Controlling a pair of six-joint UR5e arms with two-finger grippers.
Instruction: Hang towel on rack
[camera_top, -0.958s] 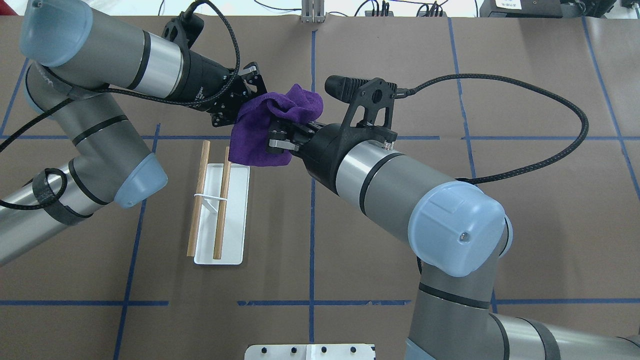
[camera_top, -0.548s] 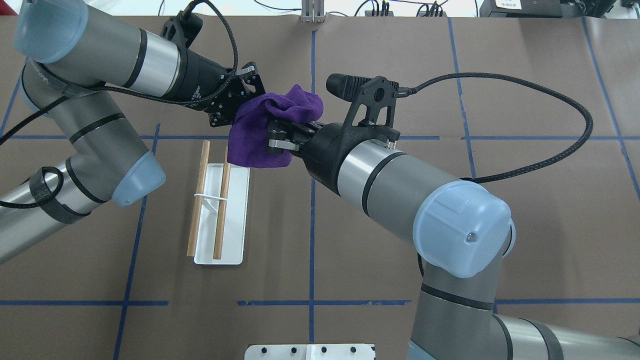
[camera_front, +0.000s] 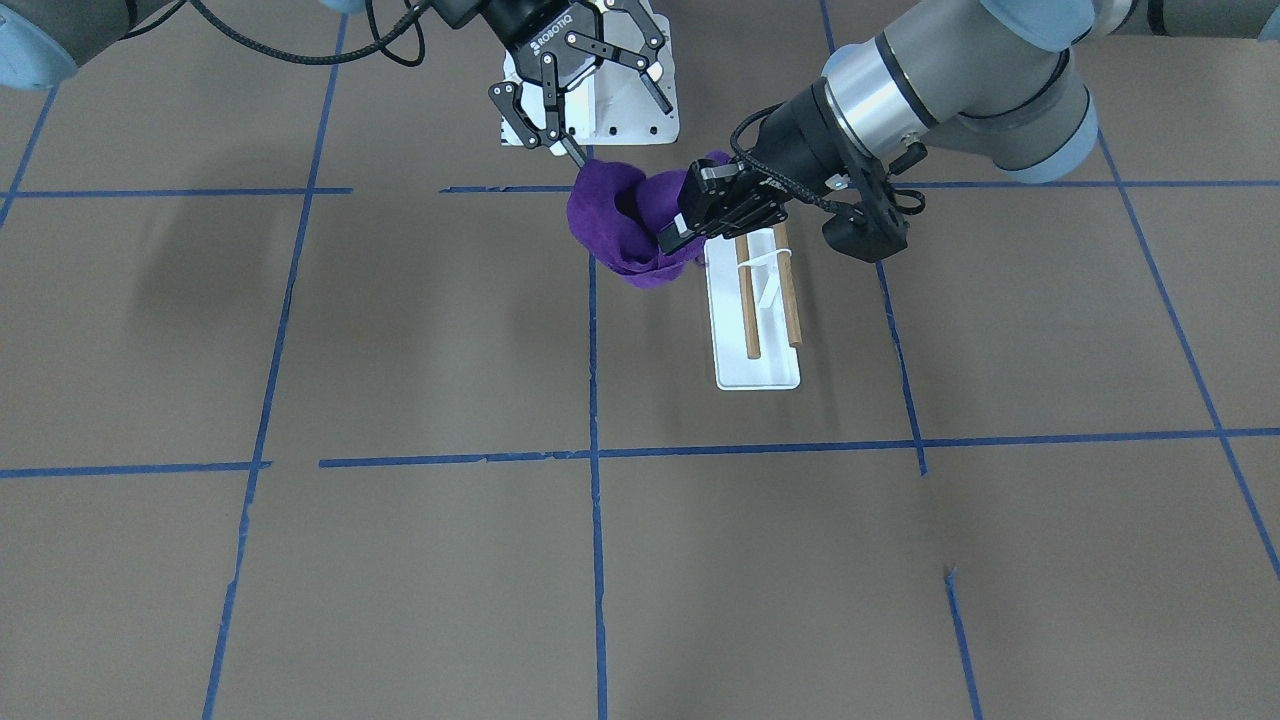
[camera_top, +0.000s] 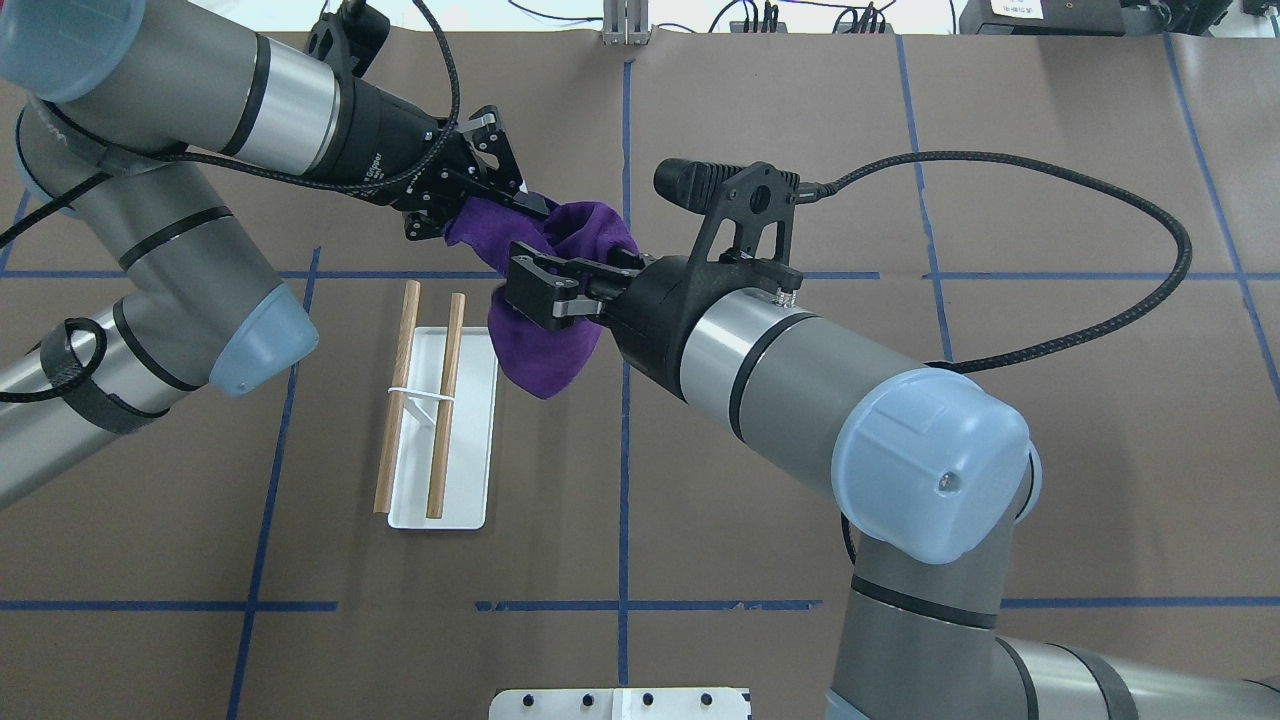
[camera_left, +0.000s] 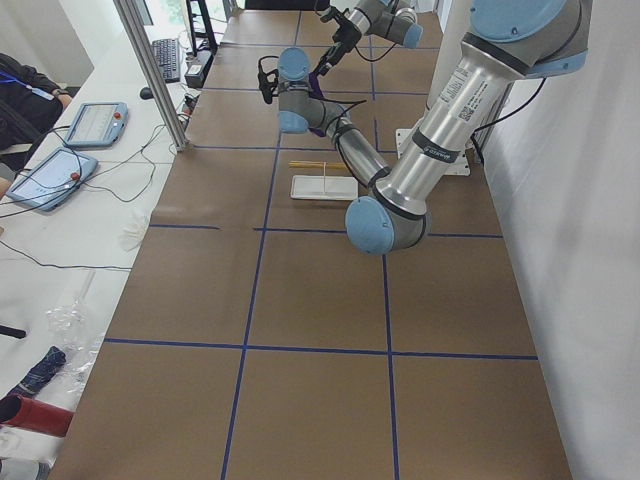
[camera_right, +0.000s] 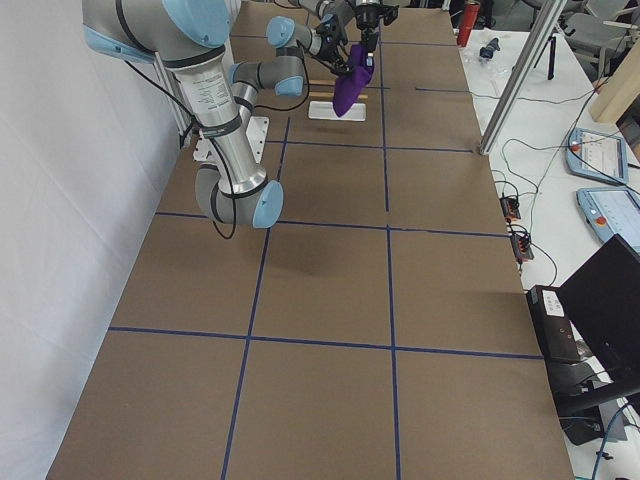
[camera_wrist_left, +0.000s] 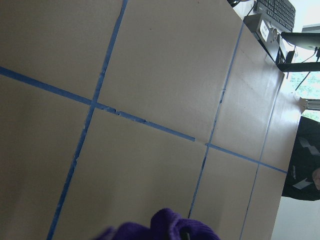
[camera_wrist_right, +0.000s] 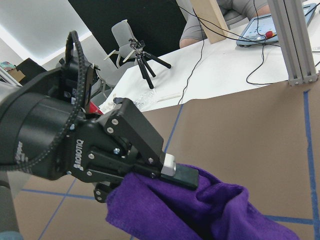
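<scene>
Bunched purple towel aloft near rack

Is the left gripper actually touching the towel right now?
Touching. The right wrist view shows the left gripper with its upper finger pad pressed flat onto the towel, the cloth bunched beneath it.

towel — deep purple | rack — brown rods, white base | table brown, blue grid

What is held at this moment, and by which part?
The towel, pinched at a bunched edge by the left gripper. The right gripper is open.
</scene>
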